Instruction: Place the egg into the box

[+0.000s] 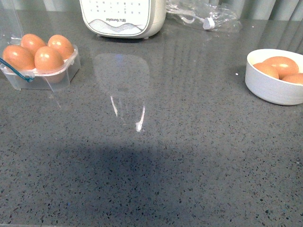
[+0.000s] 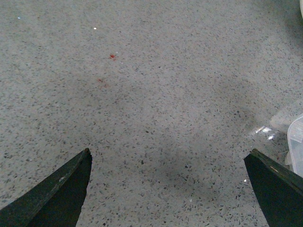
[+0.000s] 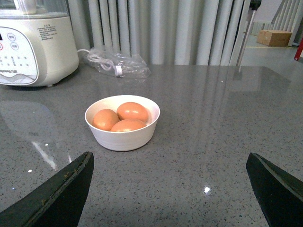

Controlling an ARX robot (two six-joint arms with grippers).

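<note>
**While Four Cups Are Filled, Both Tools Are Held Wide and Empty**

Since all four cups of the box [image 1: 45, 82] are seen to be occupied in the front view, the egg [image 1: 48, 59] is judged to be seated already, at the near side of the box on the left part of the desk [image 1: 165, 165]. It cannot be told apart from its three neighbours. Three more eggs [image 3: 128, 116] are held in the white bowl [image 3: 122, 137], well apart on the right.

The left tool [image 2: 170, 152] is spread wide over bare desk, with nothing between its fingers. The right tool [image 3: 170, 154] is spread just as wide, nothing is gripped by it, and it is pointed at the bowl.

The step in hand is judged to be a retreat clear of the box. It would be done well if the left tool, beside which a clear edge of the box is caught, were raised before being drawn aside, so that the light case is not nudged. No free cup is seen, so no further egg should be fetched.

Neither arm is shown in the front view. The lid [image 1: 8, 21] is cut off at the picture's edge, and how far it is swung back cannot be told. The undersides of the eggs are hidden, so how deeply they are seated cannot be confirmed. Two red specks [image 2: 112, 56] on the desk are too small to be identified.
</note>
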